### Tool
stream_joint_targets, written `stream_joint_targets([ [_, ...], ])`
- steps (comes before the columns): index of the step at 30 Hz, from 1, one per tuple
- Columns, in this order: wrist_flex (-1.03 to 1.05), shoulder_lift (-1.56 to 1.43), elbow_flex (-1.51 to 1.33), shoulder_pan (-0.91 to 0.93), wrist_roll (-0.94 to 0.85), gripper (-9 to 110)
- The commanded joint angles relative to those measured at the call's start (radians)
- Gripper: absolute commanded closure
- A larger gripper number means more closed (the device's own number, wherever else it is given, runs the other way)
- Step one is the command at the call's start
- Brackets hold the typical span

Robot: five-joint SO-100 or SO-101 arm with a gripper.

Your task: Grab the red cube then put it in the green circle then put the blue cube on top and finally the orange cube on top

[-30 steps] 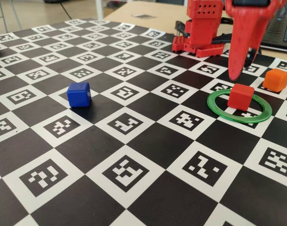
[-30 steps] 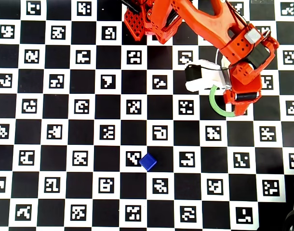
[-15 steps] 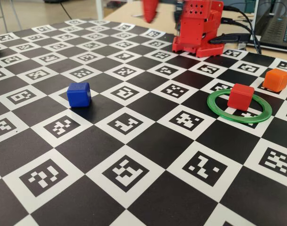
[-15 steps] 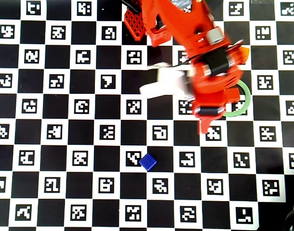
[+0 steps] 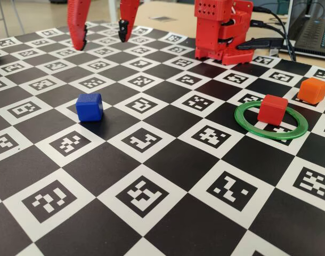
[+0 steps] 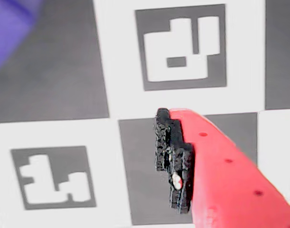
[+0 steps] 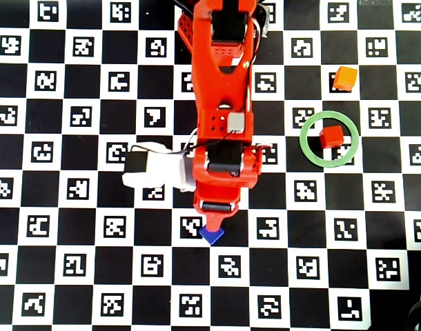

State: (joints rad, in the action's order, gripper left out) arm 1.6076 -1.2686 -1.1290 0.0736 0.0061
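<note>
The red cube [image 5: 272, 109] [image 7: 330, 136] sits inside the green circle [image 5: 269, 137] [image 7: 302, 140], towards its far side. Just outside the ring stands the orange cube [image 5: 313, 90] [image 7: 345, 78]. The blue cube [image 5: 89, 106] [image 7: 212, 236] rests alone on the board at the left of the fixed view. My gripper [image 5: 102, 41] [image 7: 214, 222] hangs open and empty above it, fingers spread wide. In the overhead view the gripper's tip overlaps the blue cube's far edge. The wrist view shows one finger's black pad [image 6: 173, 161] and a blue blur [image 6: 12, 23] at top left.
The red arm base [image 5: 222, 32] [image 7: 217, 27] stands at the board's far edge, with cables and a laptop [image 5: 318, 37] to its right. A white wrist camera [image 7: 152, 170] sticks out from the arm. The marker checkerboard [image 5: 152, 202] covers the table.
The arm has swung away from the green circle, leaving the red cube inside it, and now hangs over the blue cube with its fingers apart.
</note>
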Motion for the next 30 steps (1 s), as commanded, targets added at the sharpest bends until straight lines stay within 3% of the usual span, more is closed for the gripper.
stream_joint_targets([
  [1,0.002,-0.005,0.121,-0.011,0.000,61],
  [20,-0.127,0.192,0.132,-0.043,-0.025,57],
  [30,-0.284,0.225,-0.035,-0.025,-0.035,57],
])
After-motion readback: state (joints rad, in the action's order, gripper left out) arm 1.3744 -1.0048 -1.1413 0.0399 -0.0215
